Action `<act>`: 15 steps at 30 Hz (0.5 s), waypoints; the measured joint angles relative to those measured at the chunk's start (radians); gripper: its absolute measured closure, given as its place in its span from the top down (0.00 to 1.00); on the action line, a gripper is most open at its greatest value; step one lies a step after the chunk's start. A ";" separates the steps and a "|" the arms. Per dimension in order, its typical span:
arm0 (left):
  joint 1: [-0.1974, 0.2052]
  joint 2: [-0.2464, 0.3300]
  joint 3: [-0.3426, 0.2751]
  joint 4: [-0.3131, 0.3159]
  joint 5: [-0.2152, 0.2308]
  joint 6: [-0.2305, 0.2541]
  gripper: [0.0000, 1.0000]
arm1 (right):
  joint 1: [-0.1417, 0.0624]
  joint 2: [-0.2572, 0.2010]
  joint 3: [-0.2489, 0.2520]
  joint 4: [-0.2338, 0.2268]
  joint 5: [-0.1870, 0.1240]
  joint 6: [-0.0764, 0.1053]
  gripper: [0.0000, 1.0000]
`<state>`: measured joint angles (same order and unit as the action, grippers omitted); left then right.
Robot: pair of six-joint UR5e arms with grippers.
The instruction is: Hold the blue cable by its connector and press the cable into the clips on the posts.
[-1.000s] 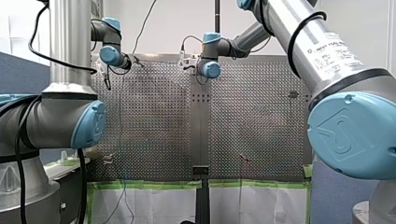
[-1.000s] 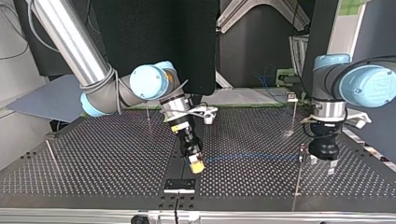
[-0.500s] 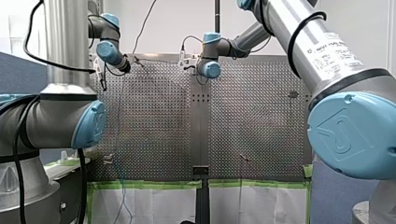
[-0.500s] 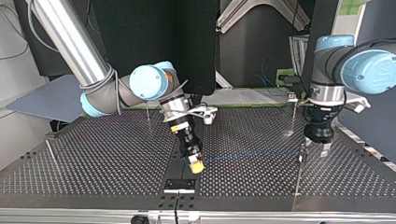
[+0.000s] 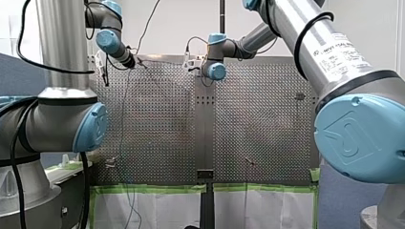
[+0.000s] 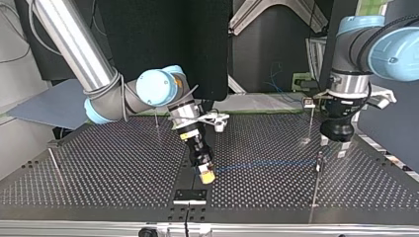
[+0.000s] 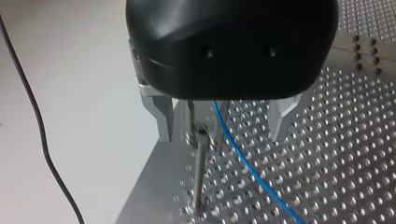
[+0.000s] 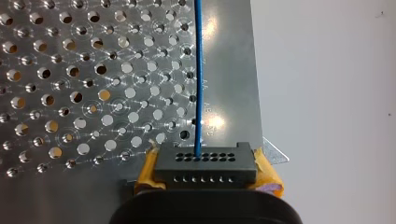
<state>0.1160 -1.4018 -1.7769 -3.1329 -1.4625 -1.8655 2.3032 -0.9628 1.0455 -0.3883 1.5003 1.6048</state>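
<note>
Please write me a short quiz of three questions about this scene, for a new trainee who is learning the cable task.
1. True or false: my right gripper holds the black rectangular connector of the thin blue cable.
2. Choose one: in the left wrist view, the jaws of my left gripper are A) shut on the cable, B) open, with the cable running between them, C) shut on nothing.
3. Fill in: just ahead of my left gripper, beside the cable, a thin metal ____ stands on the perforated metal table.

Key: 1 true; 2 B; 3 post.
</note>
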 joint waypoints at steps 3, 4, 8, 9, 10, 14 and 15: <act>-0.008 0.016 0.000 -0.023 0.012 0.006 1.00 | -0.001 0.000 0.000 0.000 0.000 0.000 0.00; -0.011 0.019 0.000 -0.029 0.016 0.009 1.00 | -0.001 0.000 0.000 0.000 0.000 0.000 0.00; -0.023 0.036 -0.001 -0.063 0.029 0.024 1.00 | -0.002 0.000 0.000 0.000 0.000 0.000 0.00; -0.026 0.038 -0.001 -0.070 0.033 0.027 1.00 | -0.003 0.000 0.000 0.000 0.000 0.000 0.00; -0.028 0.040 -0.001 -0.076 0.036 0.030 1.00 | -0.003 0.000 0.000 0.000 0.000 0.000 0.00; -0.035 0.042 -0.001 -0.087 0.037 0.050 1.00 | -0.003 0.000 0.000 0.000 0.000 0.000 0.00; -0.036 0.042 0.000 -0.086 0.034 0.056 1.00 | -0.003 0.000 0.000 0.000 0.000 0.000 0.00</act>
<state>0.0800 -1.3599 -1.7774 -3.2191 -1.4288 -1.8095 2.3004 -0.9625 1.0455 -0.3880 1.5004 1.6048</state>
